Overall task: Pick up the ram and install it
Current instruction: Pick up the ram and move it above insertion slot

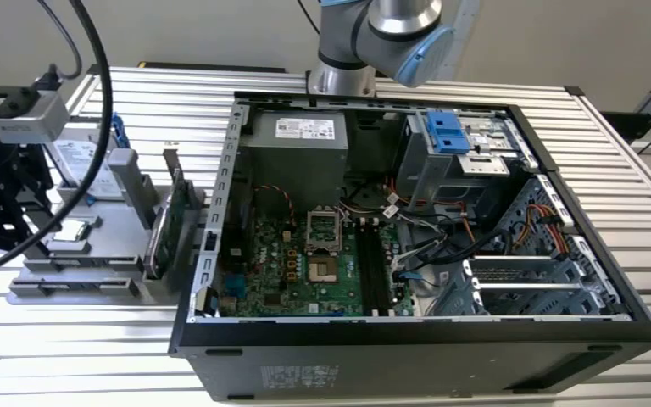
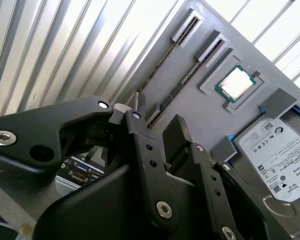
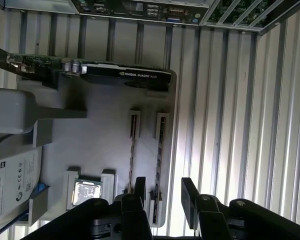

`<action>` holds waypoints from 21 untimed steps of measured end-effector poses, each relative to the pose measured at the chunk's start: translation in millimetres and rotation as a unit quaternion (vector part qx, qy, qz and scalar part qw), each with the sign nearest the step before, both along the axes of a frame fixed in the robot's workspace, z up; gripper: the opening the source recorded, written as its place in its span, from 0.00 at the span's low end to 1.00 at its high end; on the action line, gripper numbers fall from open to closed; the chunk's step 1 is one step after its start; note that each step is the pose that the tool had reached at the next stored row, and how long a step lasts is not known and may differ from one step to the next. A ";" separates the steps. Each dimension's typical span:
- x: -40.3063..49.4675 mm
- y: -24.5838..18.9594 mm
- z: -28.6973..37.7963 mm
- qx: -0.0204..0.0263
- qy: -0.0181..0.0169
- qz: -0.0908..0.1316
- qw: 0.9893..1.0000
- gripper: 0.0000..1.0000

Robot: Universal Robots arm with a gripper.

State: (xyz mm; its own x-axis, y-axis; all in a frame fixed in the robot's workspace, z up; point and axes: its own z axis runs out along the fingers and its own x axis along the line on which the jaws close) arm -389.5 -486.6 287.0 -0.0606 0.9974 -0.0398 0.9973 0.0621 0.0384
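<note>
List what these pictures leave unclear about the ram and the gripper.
- First wrist view: the ram stands edge-on in the gray holder, so its faces are hidden. Its near end lies behind the gripper.
- Same view: the open fingers are above the ram, but how far above it cannot be told.
- Exterior view: the latches of the motherboard slots are too small to read.
- Second wrist view: the hard drive is cut off by the picture's edge.

Grey tray (image 3: pixel 105 135), black tool (image 3: pixel 164 192), green motherboard (image 1: pixel 292 271), silver ribbed table (image 1: pixel 77 356)
</note>
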 end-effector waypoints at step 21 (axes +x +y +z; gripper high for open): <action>0.0 0.1 -11.8 -0.003 0.000 0.000 1.000 1.00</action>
